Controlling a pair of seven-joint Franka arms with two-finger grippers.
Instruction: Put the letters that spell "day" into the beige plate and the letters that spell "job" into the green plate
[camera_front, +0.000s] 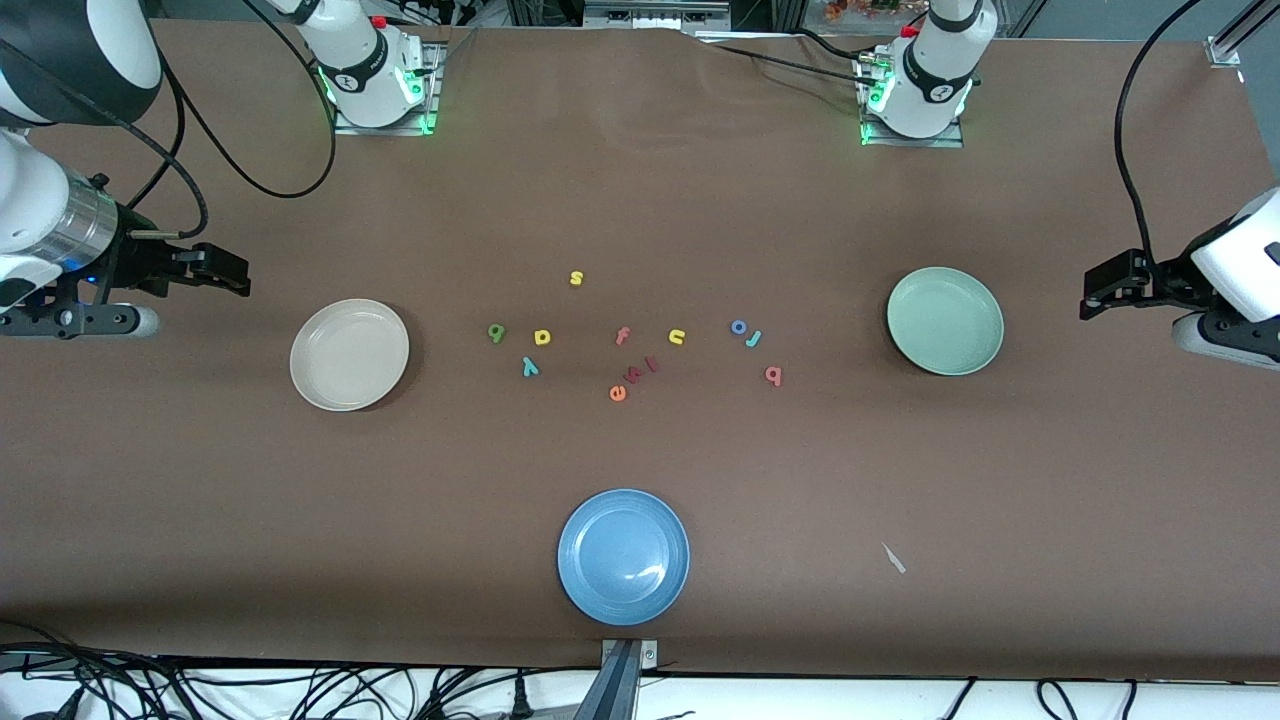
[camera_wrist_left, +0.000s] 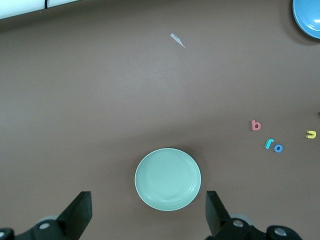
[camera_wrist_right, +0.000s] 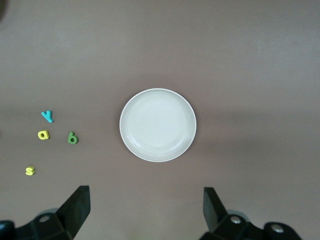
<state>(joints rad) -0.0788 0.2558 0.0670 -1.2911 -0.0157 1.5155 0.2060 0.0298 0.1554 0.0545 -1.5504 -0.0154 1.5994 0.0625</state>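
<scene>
The brown worktop (camera_front: 640, 150) carries three plates: the blue plate (camera_front: 623, 556) lies nearest the front camera, with the beige plate (camera_front: 349, 354) farther from the camera than it toward the right arm's end and the green plate (camera_front: 945, 320) likewise toward the left arm's end. Farther from the camera than the blue plate, between the other two plates, lie scattered foam letters: green b (camera_front: 496, 332), yellow a (camera_front: 542, 337), teal y (camera_front: 530, 367), yellow s (camera_front: 576, 278), pink f (camera_front: 621, 336), yellow u (camera_front: 677, 337), orange e (camera_front: 617, 393), blue o (camera_front: 738, 327), teal j (camera_front: 754, 338) and pink b (camera_front: 773, 375). A pale scrap (camera_front: 893, 558) lies beside the blue plate, toward the left arm's end.
</scene>
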